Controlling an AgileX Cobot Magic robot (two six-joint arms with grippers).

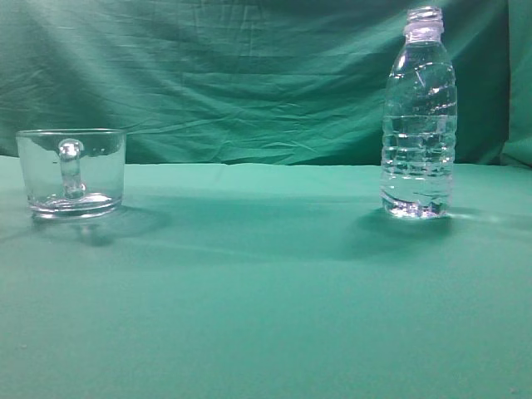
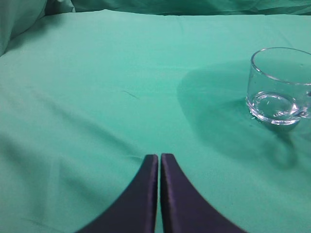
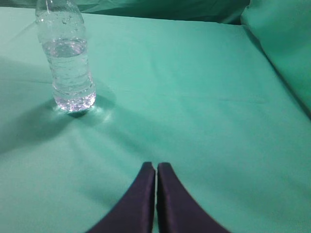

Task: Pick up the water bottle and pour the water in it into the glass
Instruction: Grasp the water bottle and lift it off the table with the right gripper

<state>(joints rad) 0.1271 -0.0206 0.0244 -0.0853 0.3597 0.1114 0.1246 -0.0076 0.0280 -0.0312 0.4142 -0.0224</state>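
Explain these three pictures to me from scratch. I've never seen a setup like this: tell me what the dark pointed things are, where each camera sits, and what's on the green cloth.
This is a two-armed robot. One picture looks along the table from the front at object height; the other two come from cameras on each arm's wrist. The dark pointed shapes are the grippers seen from just behind: the left gripper and the right gripper. Both are shut with the fingers together, and neither holds anything. On the green cloth stand two things, well apart: a clear glass with a handle, apparently empty, on the left, and an upright, capless water bottle on the right. The water fills roughly the lower two thirds. The left wrist camera sees the glass, the right one the bottle.
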